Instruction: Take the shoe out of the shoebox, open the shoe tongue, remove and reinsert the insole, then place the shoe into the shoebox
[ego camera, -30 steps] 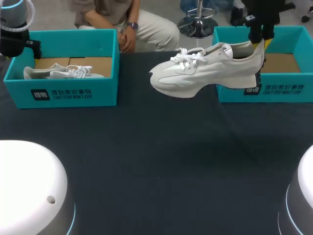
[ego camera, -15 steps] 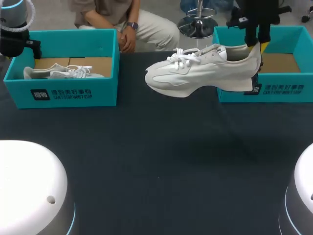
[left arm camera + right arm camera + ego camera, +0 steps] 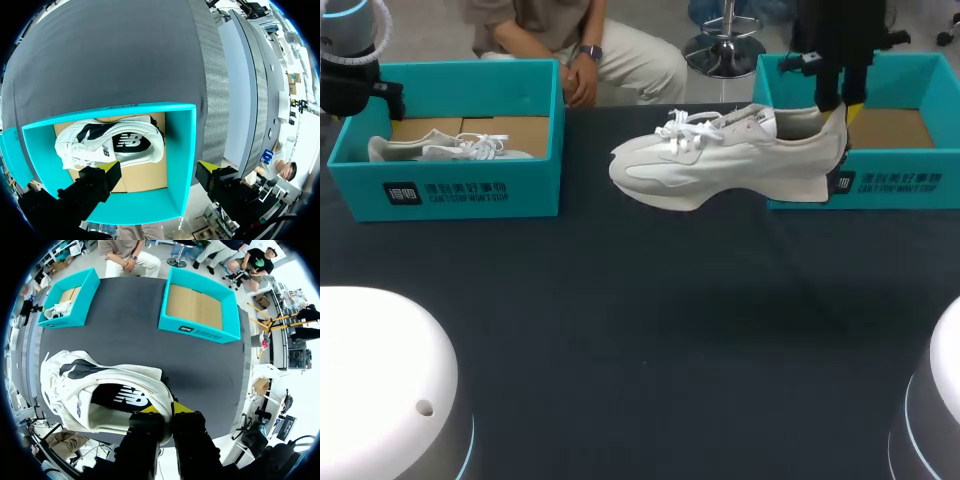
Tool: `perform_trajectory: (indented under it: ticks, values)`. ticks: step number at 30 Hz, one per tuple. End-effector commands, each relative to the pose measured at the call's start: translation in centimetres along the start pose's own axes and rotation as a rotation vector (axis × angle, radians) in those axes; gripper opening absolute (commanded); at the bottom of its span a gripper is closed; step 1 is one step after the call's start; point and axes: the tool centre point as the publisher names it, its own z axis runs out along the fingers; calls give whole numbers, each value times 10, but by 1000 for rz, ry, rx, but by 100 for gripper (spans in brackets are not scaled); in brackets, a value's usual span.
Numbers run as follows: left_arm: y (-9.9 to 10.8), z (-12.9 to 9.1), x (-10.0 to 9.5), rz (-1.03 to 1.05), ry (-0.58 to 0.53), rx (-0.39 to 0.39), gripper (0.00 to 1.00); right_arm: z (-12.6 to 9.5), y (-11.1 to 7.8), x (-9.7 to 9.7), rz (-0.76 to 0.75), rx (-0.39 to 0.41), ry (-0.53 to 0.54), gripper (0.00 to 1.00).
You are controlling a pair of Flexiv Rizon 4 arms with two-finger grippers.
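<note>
Aloft over the bench (image 3: 640,320), the shoe (image 3: 725,160) hangs near its shoebox (image 3: 910,165), right fingers (image 3: 182,407) clamped on the heel; left fingers (image 3: 207,168) stand apart. Gripped seemingly by the collar alone, it could twist loose and drop.

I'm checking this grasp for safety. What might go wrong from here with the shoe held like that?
The right end effector pinches only the heel rim of the white lace-up sneaker, toe hanging unsupported above the dark table; it may tilt or slip out. Its loose laces might snag when set down.
</note>
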Motion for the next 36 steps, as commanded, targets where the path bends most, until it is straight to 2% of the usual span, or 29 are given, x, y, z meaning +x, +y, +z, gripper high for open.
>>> perform_trajectory:
  ticks: [1, 19, 36]
  values:
    - [0, 0, 0, 1, 0, -1, 100, 12, -3, 2, 6, 3, 16, 0]
    - [0, 0, 0, 1, 0, -1, 100, 30, -17, 18, 10, 35, 41, 0]
    - [0, 0, 0, 1, 0, -1, 100, 92, -33, 51, 25, 35, 53, 0]
